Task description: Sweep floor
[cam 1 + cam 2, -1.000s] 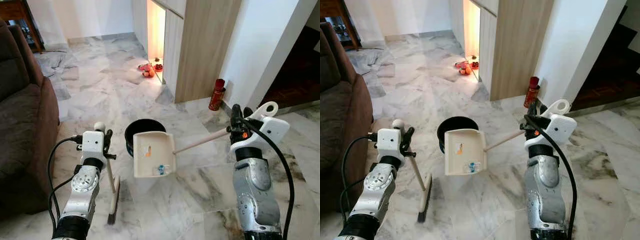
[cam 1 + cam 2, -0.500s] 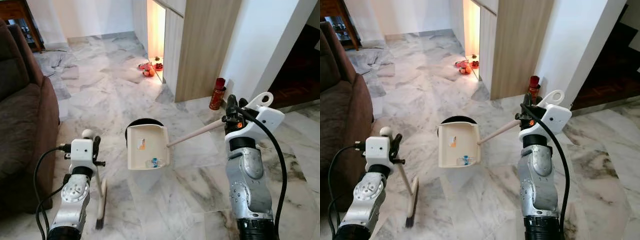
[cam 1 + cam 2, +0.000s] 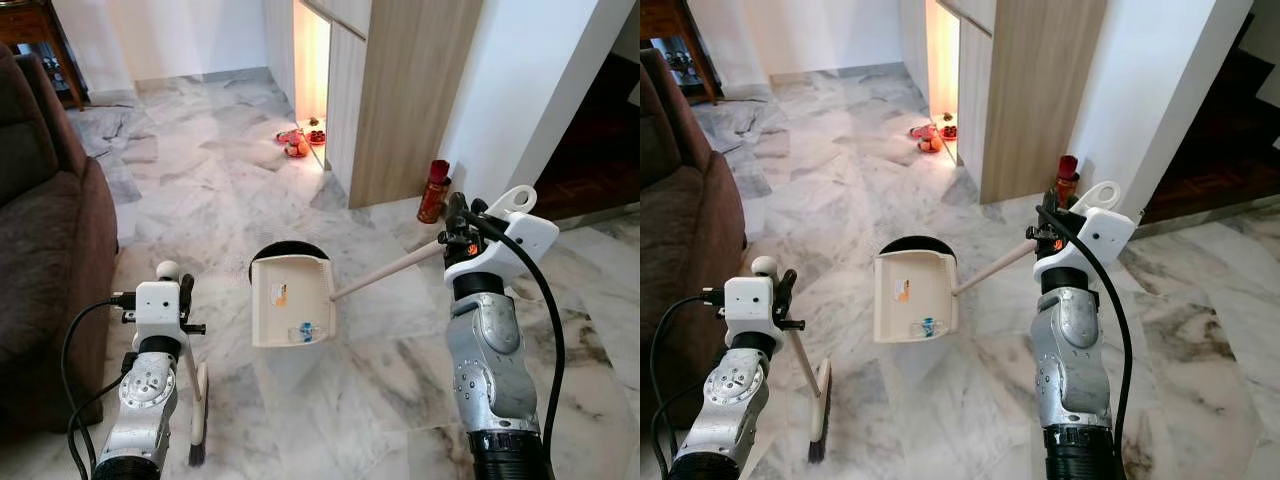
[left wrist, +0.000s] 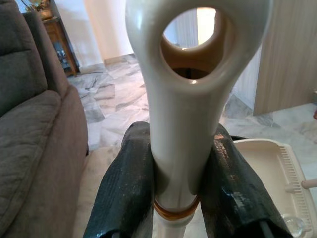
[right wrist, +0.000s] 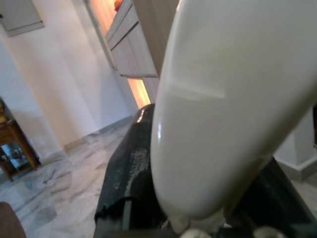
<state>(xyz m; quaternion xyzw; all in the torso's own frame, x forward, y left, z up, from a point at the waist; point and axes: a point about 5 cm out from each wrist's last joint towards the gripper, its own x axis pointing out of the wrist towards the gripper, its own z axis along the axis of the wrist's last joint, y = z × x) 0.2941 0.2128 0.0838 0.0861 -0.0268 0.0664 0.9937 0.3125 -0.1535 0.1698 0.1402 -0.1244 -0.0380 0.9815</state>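
Now the right gripper [image 3: 452, 232] pinches the long-handled cream plastic dustpan [image 3: 291, 313], lifted over the round black bin [image 3: 288, 250] with debris inside; tip it askew and that spills. Left gripper [image 4: 173, 171] clamps the cream broom [image 3: 197, 410], near the brown sofa [image 3: 45, 260]. Marble floor [image 3: 200, 170] lies open ahead.

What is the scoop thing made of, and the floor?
The dustpan looks like cream plastic: smooth, moulded, thin raised edges. The floor looks like polished marble tiles, or a lookalike: grey veins, glossy reflections. The right pincer holds the dustpan's handle.
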